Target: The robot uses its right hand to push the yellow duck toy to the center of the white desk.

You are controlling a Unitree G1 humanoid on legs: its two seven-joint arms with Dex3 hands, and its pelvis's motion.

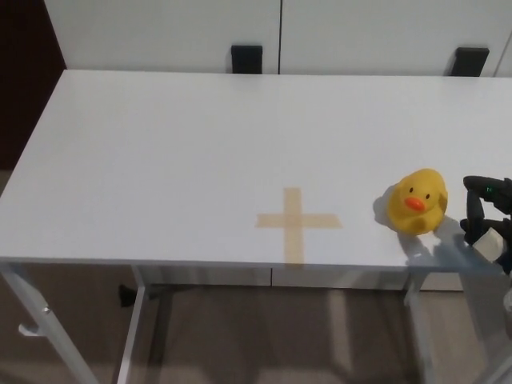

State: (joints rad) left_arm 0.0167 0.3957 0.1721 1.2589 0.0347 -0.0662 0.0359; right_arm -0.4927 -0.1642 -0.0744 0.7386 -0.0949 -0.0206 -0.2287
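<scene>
Right hand and tabletop both cut by the right picture edge.

Only part of the right hand shows, just off the tabletop's front right corner: two dark fingers and a bit of the palm, the rest and the whole arm lost past the picture edge, but the hand is open. The tabletop's right edge runs out of frame. The duck's back and tail face away, unseen. The black blocks beyond the tabletop's far edge are half hidden.
</scene>
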